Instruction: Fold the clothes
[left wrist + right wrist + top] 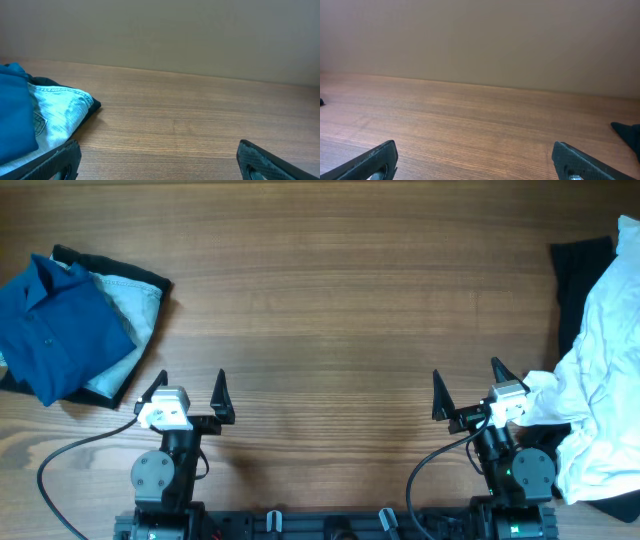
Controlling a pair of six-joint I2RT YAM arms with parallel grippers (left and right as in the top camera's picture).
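The clothes lie in two heaps on the wooden table (330, 290). At the left is a folded stack: a blue shirt (55, 325) on top of a pale grey-blue garment (135, 315) and a black one. The left wrist view shows the blue shirt (15, 120) and pale denim (62, 112) at its left. At the right, crumpled white fabric (600, 370) lies over a black garment (580, 275) and reaches under the right arm. My left gripper (190, 388) and right gripper (467, 387) both stand open near the front edge, holding nothing.
Bare wood stretches between the two heaps and ahead of both grippers. A plain beige wall (480, 40) rises behind the table. Cables (70, 455) trail from both grippers at the front edge.
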